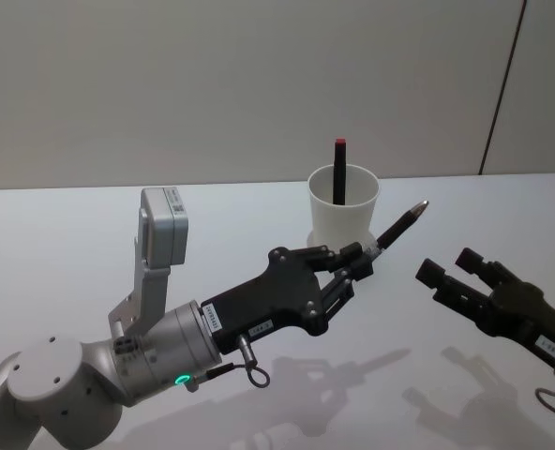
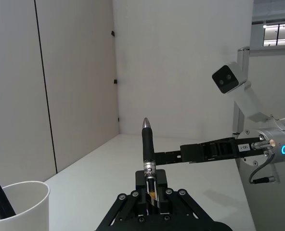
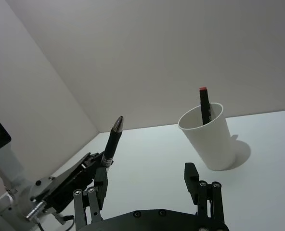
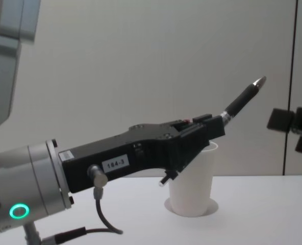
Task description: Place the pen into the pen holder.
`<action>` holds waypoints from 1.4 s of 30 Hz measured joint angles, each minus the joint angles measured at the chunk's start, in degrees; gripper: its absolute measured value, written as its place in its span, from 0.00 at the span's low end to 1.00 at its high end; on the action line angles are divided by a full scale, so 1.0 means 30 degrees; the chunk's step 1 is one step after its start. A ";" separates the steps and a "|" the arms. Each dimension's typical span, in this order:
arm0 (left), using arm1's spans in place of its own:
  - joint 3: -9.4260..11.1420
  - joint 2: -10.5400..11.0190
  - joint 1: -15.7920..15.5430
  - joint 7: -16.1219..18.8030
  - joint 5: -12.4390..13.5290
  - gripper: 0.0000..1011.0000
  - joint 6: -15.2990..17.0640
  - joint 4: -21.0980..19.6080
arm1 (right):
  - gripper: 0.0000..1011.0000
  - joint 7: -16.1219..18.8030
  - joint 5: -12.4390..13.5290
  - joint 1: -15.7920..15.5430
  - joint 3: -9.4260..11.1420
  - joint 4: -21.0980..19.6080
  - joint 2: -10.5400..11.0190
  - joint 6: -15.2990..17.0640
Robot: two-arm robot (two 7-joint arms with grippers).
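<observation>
Left claw (image 1: 362,259): clamped on the lower end of the pen (image 1: 401,225), with the silver tip pointing up and to the right. The pen is tilted in the air, just right of the pen holder (image 1: 345,214) and outside its rim. The pen holder stands upright on the white table (image 1: 212,211) and contains 1 black marker (image 1: 338,169) with a red end. Right claw (image 1: 451,265): fingers apart, holding nothing, above the table to the right of the pen holder.
</observation>
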 joint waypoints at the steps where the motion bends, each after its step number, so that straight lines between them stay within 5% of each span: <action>1: -0.0001 -0.0001 0.0000 0.0000 0.0000 0.13 0.0001 0.0000 | 0.99 -0.0011 0.0179 0.0013 -0.0014 -0.0005 -0.0034 0.0087; 9: -0.0001 0.0000 0.0001 0.0000 0.0001 0.13 0.0001 0.0000 | 0.99 -0.0379 0.1970 0.0395 -0.0289 -0.0062 -0.0557 0.1063; 16: -0.0001 -0.0001 0.0001 0.0000 0.0000 0.13 0.0000 0.0000 | 0.99 -0.0725 0.2708 0.0879 -0.0644 -0.0043 -0.1066 0.1746; 42: -0.0001 0.0000 0.0001 -0.0001 0.0002 0.13 0.0001 0.0000 | 0.99 -0.2143 0.3627 0.2276 -0.1786 0.0331 -0.2531 0.2231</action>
